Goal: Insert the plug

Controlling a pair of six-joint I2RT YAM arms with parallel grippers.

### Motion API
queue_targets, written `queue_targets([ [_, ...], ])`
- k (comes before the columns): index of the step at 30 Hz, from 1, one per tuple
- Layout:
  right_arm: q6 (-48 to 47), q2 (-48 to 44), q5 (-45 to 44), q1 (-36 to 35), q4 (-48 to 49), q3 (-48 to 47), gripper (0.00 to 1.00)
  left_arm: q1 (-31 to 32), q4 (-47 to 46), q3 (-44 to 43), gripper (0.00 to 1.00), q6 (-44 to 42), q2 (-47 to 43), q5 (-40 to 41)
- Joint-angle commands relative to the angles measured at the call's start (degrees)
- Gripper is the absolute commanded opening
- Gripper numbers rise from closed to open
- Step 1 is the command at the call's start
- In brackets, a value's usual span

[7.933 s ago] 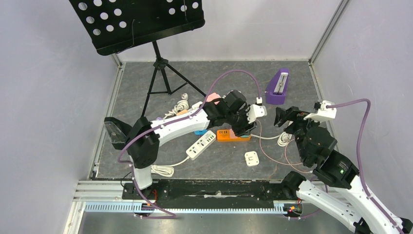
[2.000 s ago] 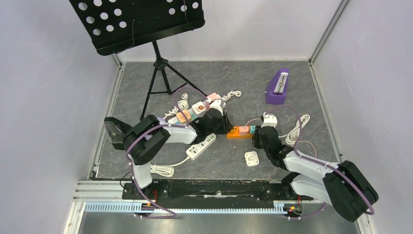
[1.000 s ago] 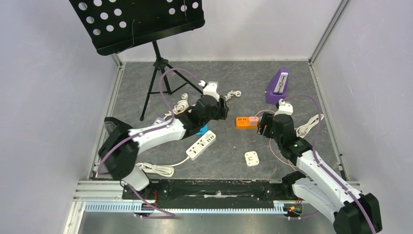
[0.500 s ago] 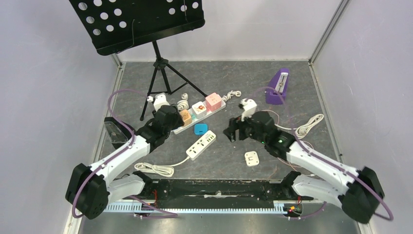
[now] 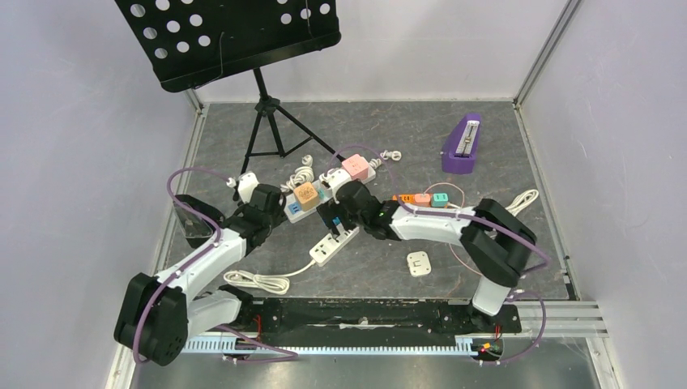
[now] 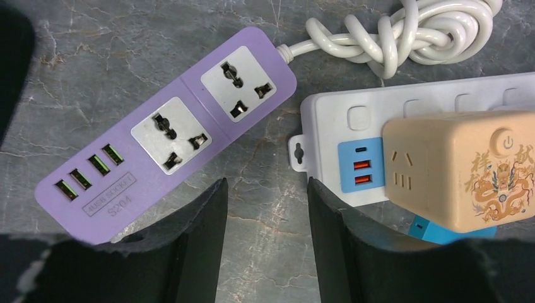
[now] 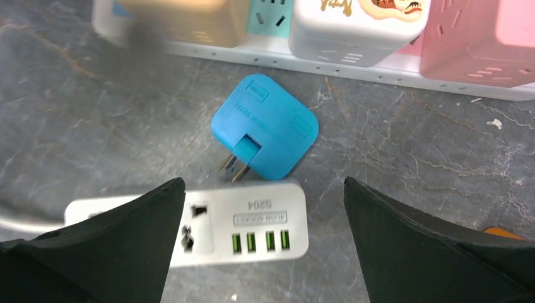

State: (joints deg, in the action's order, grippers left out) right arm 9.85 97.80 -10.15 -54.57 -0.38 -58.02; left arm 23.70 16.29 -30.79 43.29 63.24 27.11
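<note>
— Right arm has swung left across the table since half a second back, and the right gripper [image 7: 263,186] now hangs over the blue plug [image 7: 268,123].
— Holding it?
— No. Its jaws are spread wide with nothing gripped. The plug lies on the grey table [image 7: 429,158], prong side up, between the long white power strip [image 7: 378,71] and the small white strip [image 7: 252,227], its prongs just at the small strip's edge.
— And the left gripper [image 6: 262,237]?
— Barely shifted. Jaws partly apart over bare table, clamping nothing. The purple strip [image 6: 170,136] is on one side. The long strip's end, carrying a tan cube adapter [image 6: 460,170], is on the other.
</note>
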Motion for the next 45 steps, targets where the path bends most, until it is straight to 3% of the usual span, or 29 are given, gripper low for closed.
queue_targets([
  [1, 4.7, 5.1, -10.3, -0.9, 4.4, -5.2, 0.98, -0.8, -0.1, -1.6, 0.57, 1.1, -1.1, 0.5],
  [11, 20.3, 17.5, -21.8, -2.9, -3.6, -15.2, 0.98, -0.9, 1.1, -1.1, 0.6, 1.8, -6.7, 3.6],
  [17, 24.2, 20.3, -27.0, -3.6, -10.0, -16.8, 0.82, -0.8, 0.8, -1.2, 0.6, 2.0, -6.7, 3.5],
  [22, 22.3, 18.6, -29.5, -3.8, -10.1, -15.6, 0.62, -0.9, 0.8, -1.5, 0.6, 1.9, -7.0, 2.0],
  [26, 17.5, 13.1, -31.5, -3.7, -5.1, -13.8, 0.59, -0.8, 0.1, -2.7, 0.6, 0.7, -8.7, -2.9],
  [34, 10.7, 1.2, -21.1, -3.7, 5.5, -8.6, 0.59, -0.8, 1.9, -9.0, 0.6, -5.6, -13.9, -16.0],
  [39, 6.0, -8.8, -11.4, -3.7, 13.3, 0.8, 0.59, -0.8, 4.7, -15.4, 0.62, -11.1, -15.0, -26.8],
  [45, -3.9, -23.2, 2.9, -3.8, 26.2, 15.7, 0.6, -0.8, 6.7, -20.2, 0.64, -11.2, -15.4, -42.1],
])
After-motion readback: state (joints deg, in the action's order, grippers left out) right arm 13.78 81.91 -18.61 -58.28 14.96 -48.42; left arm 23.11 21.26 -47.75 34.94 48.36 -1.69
